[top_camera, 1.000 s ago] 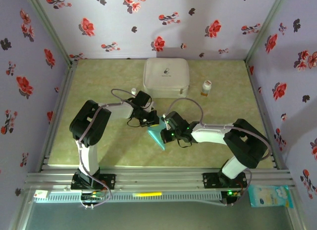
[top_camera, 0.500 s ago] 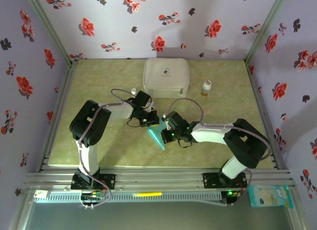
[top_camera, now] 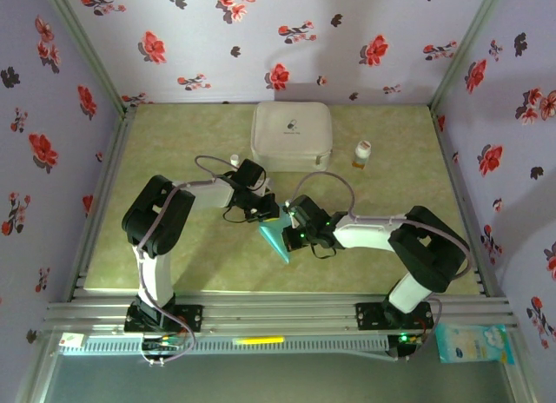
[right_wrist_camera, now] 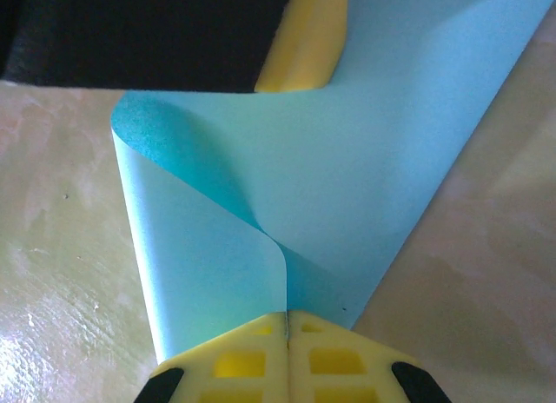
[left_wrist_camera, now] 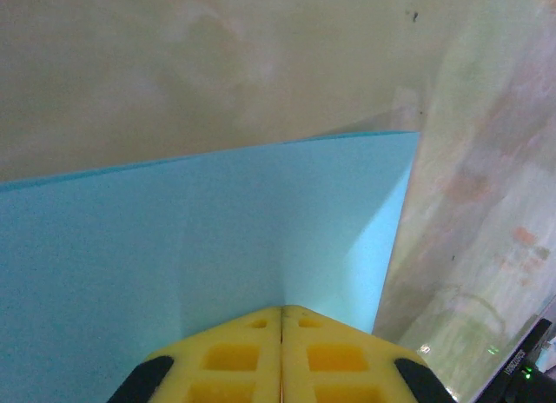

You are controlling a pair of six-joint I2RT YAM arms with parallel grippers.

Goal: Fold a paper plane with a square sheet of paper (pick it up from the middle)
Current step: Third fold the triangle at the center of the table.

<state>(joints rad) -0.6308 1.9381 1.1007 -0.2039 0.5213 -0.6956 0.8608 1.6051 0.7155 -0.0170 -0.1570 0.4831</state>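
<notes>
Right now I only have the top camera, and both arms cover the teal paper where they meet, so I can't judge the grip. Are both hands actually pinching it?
Observer: Yes. On the left wrist camera the left hand is shut on the sheet, closed tight at its near edge.
Operator: And the right one?
Observer: The right hand is shut too, pinching the sheet where one flap curls over.
Operator: Is that fold creased flat?
Observer: No. The flap is a loose, rounded curl that stands off the layer beneath it.
</notes>
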